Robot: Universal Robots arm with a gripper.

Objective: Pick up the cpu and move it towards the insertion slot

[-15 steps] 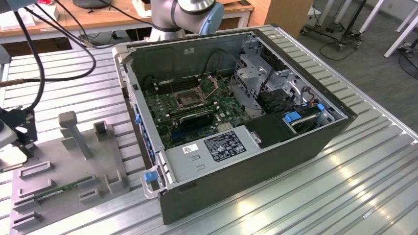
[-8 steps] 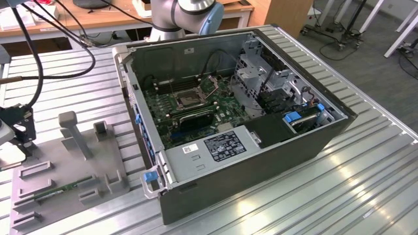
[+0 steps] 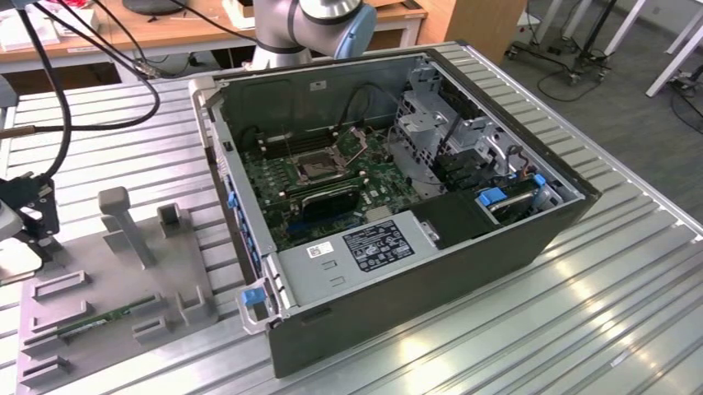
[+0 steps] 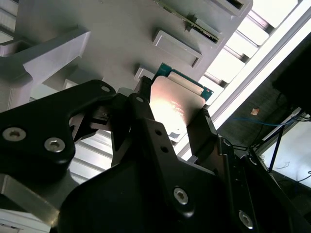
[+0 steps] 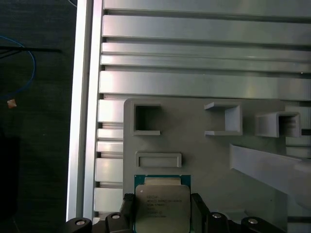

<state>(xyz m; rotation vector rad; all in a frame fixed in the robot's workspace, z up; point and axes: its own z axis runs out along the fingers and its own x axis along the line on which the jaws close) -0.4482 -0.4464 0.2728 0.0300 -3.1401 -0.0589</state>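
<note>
Clamped with gripper (image 5: 162, 199) on opposite edges of cpu (image 5: 162, 213), at grey fixture tray (image 5: 209, 165). Well apart from insertion slot (image 3: 313, 167): about 3 o'clock across exterior view, inside open computer case (image 3: 363, 321).

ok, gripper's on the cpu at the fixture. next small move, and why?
Probably a short straight lift. The gripper looks shut on the cpu, which sits close over the grey fixture; the insertion slot lies inside the open case, past its wall.
</note>
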